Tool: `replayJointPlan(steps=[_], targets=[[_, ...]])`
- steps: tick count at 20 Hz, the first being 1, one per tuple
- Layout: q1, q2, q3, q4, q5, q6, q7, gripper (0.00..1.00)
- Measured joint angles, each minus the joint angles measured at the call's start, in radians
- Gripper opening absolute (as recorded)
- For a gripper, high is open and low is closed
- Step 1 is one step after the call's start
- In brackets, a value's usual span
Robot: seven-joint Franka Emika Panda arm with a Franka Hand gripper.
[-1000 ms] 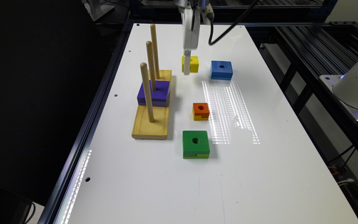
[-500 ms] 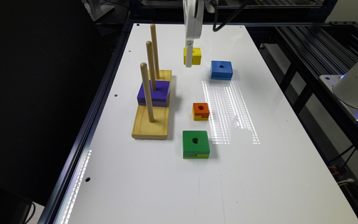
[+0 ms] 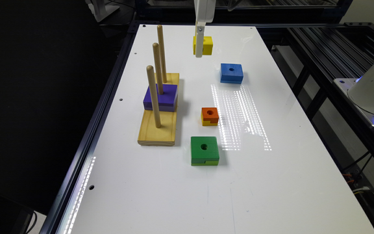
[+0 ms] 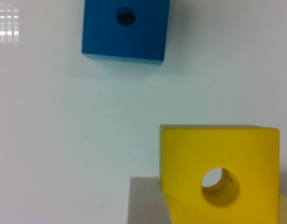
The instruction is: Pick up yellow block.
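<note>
1. The claw (image 3: 199,48) hangs from the white wrist part at the top of the exterior view, over the far end of the white worktop (image 3: 271,182).
2. The yellow block (image 3: 205,45) is clamped in the claw and sits clear of the worktop, with one pale finger (image 3: 199,42) running down across its face on the exterior view's left side.
3. In the wrist view the yellow block (image 4: 219,175) appears close up, its round hole facing the camera, and a pale finger (image 4: 145,200) presses against one side of it.
4. The blue block (image 3: 231,72) lies flat on the worktop, near the yellow block and toward the exterior view's right of it; in the wrist view the blue block (image 4: 125,29) lies apart from the yellow one.
5. A block with an orange top and yellow bottom (image 3: 210,116) rests near the middle of the worktop.
6. The green block (image 3: 204,150) lies nearer the camera than the orange-topped one.
7. A pale wooden base (image 3: 157,125) with three upright pegs stands toward the exterior view's left, and a purple block (image 3: 160,97) sits on its middle peg (image 3: 157,68).
</note>
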Motion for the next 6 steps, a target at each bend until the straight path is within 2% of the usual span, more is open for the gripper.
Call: replayJointPlan(steps=[3, 6], targets=[[0.0, -0.065, 0.001, -0.001, 0.0006, -0.063, 0.0, 0.0], [0.0, -0.084, 0.001, -0.002, 0.0007, -0.082, 0.001, 0.0]])
